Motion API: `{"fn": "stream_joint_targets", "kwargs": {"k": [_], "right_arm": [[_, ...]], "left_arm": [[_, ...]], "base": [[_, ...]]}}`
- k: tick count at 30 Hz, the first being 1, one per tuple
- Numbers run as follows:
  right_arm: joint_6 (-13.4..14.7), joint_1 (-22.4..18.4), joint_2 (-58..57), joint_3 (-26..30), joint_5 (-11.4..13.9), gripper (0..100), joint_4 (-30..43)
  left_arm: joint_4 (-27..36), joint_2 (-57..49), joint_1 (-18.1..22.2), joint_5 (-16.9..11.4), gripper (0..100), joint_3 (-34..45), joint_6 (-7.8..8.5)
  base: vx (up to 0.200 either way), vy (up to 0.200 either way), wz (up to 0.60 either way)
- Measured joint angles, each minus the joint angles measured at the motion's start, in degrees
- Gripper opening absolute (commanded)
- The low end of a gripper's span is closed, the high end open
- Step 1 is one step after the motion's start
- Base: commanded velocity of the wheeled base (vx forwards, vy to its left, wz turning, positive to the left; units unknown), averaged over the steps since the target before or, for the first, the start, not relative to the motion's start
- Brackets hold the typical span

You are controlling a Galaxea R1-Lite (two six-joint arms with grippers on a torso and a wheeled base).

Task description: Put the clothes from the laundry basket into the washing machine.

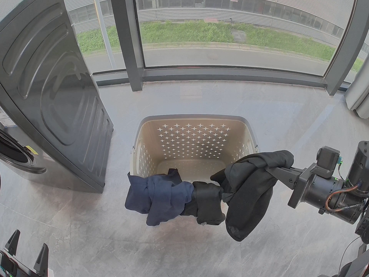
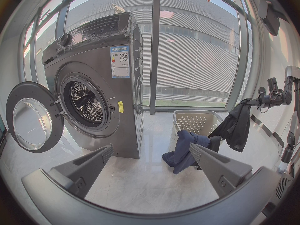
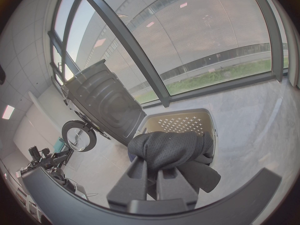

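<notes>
The right arm's wrist (image 1: 319, 189) is a dark grey cylinder with a copper-coloured cable (image 1: 340, 194) looped along it. On it sits a boxy black camera block (image 1: 327, 157) with a small teal plug (image 1: 339, 161). The left gripper (image 2: 150, 147) has grey wedge-shaped fingers (image 2: 90, 166), each with a ribbed inner face and a round screw recess.

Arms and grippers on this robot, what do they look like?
The right arm is dark grey, with blocky and cylindrical housings, a coppery cable looped along it. The left gripper has two dark grey wedge fingers with ribbed tips.
</notes>
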Motion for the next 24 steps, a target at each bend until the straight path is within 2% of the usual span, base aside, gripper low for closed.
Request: {"fn": "stream_joint_targets", "kwargs": {"k": [7, 13, 24], "right_arm": [[-0.46, 0.66, -3.08, 0.44, 0.11, 0, -0.22], [-0.46, 1.29, -3.85, 0.66, 0.63, 0, -0.38], [-0.44, 2.57, -3.96, 0.22, 0.63, 0, -0.62]], "left_arm": [[0.0, 0.0, -0.07, 0.0, 100, 0.0, 0.13], [0.02, -0.02, -0.02, 0.0, 100, 0.0, 0.44], [0.0, 0.0, 0.0, -0.05, 100, 0.0, 0.04]], "base": [[-0.2, 0.0, 0.0], [0.0, 0.0, 0.0], [0.0, 0.2, 0.0]]}}
